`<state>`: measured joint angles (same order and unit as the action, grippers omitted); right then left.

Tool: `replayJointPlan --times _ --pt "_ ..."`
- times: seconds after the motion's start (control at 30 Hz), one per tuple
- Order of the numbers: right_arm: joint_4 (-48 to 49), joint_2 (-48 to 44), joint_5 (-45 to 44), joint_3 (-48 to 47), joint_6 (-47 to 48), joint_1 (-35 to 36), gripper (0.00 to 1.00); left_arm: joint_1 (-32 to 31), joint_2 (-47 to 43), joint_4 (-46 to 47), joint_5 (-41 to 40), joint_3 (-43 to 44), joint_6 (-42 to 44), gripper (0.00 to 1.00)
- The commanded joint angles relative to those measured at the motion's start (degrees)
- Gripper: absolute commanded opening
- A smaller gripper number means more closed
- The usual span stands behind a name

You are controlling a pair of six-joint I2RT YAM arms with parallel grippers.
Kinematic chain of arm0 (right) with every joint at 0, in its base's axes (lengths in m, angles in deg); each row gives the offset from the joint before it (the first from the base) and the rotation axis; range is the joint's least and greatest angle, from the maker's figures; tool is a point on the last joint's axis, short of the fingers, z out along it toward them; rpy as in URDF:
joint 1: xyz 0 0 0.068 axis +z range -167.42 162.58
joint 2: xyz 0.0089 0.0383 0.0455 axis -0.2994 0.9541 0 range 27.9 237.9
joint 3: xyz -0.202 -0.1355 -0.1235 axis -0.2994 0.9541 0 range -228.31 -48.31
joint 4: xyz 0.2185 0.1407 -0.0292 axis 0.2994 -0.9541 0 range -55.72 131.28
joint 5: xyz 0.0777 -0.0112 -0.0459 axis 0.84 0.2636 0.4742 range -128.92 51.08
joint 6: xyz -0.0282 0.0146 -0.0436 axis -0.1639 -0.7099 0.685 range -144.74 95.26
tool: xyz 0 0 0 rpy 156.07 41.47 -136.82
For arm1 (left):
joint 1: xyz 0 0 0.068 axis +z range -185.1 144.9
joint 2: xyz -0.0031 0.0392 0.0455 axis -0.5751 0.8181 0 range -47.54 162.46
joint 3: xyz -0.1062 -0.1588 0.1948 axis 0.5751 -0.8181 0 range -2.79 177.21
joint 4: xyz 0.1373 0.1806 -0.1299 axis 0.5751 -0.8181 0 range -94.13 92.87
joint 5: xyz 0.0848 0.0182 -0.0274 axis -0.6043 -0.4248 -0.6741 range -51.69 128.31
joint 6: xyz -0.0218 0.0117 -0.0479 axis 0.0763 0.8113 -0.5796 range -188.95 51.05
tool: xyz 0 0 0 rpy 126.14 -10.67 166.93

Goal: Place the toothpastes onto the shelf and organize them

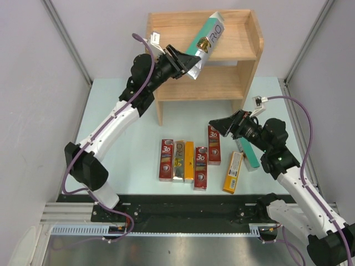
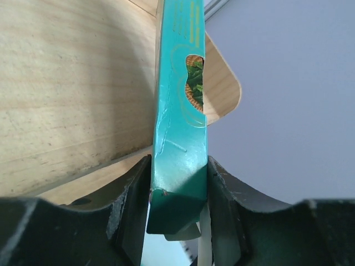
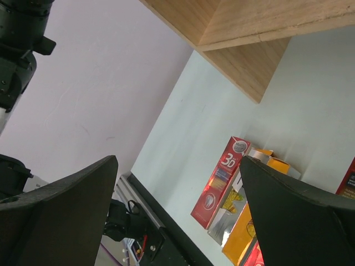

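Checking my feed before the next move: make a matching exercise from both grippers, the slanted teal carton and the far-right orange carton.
1 left gripper
2 right gripper
3 slanted teal carton
4 far-right orange carton

a flat on the table
b open, empty
c shut on a carton
d at the top tier of the shelf

Pairs: 1-c, 2-b, 3-d, 4-a

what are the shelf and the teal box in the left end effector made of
Shelf: light unpainted wood, matte, going by the visible grain. Teal box: probably thin glossy cardboard, going by its sheen, creases and folded end flap.
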<state>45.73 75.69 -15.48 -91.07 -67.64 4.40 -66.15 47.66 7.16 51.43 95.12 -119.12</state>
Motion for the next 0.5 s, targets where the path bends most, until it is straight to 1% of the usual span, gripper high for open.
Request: replayJointPlan --times 0.0,0.07,0.23,0.27,0.3,0.47 --pt "-0.6 -1.8 0.6 -2.2 1.2 -0.5 0.98 0.1 -2.1 9.3 -3.5 -3.9 -11.1 0.47" --pt "-0.8 -2.1 0.5 -2.2 1.4 -0.5 0.98 0.1 -3.0 11.0 -4.9 -6.3 -14.4 0.47" --pt "-1.3 -2.3 0.8 -2.2 1.7 -0.4 0.98 -0.3 -5.5 18.1 -12.8 -13.4 -23.5 0.48" --pt "-1.3 -2.3 0.9 -2.1 1.6 -0.6 0.98 -0.7 -5.8 18.4 -13.0 -13.9 -24.2 0.48" --pt "-1.3 -2.4 1.0 -2.1 1.7 -0.5 0.98 -1.3 -6.1 18.7 -16.6 -14.2 -24.6 0.49" --pt "-2.1 -2.7 1.1 -2.2 2.0 -0.6 0.98 -3.1 -6.3 20.6 -21.3 -14.8 -25.7 0.54"
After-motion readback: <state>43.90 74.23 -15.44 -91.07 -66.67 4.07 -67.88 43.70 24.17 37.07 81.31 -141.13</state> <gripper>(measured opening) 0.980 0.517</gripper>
